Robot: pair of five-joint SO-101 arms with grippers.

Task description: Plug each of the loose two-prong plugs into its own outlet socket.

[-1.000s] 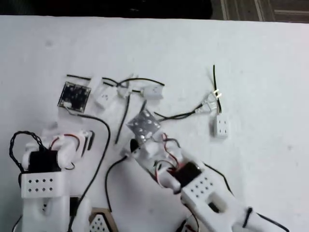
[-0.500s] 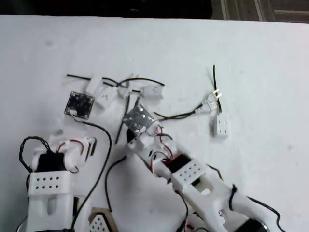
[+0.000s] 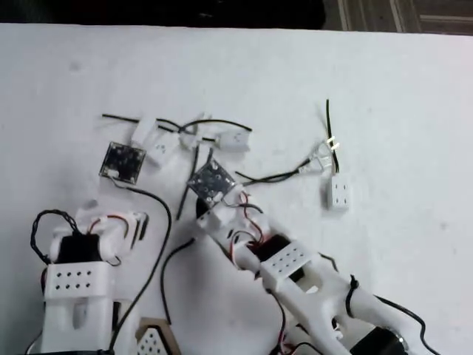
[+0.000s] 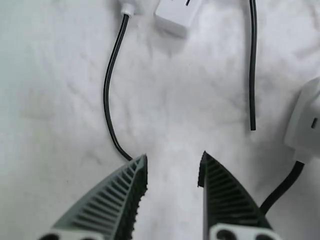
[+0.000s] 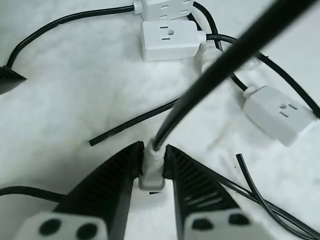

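My right gripper (image 5: 152, 150) is shut on a white two-prong plug (image 5: 151, 167) whose thick black cable (image 5: 220, 65) rises past the camera. Beyond it lie white outlet sockets: one (image 5: 167, 35) straight ahead, another (image 5: 165, 7) behind that, a third (image 5: 277, 112) off to the side. In the high view this gripper (image 3: 207, 216) sits at mid-table below the outlets (image 3: 160, 148) (image 3: 235, 140). A loose plug (image 3: 326, 154) lies above a separate outlet (image 3: 338, 194) at the right. My left gripper (image 4: 172, 165) hangs open over bare table, holding nothing, and it stands at the lower left (image 3: 133, 220).
Loose black wire pieces (image 3: 187, 181) (image 4: 252, 65) and cables (image 4: 110, 95) lie scattered around the outlets. A white outlet (image 4: 177, 15) and another (image 4: 305, 120) lie ahead of the left gripper. A wooden part (image 3: 151, 339) sits at the front edge.
The right arm has pushed forward and slightly left toward the outlet cluster with the plug held. The left arm has shifted a little to the right.
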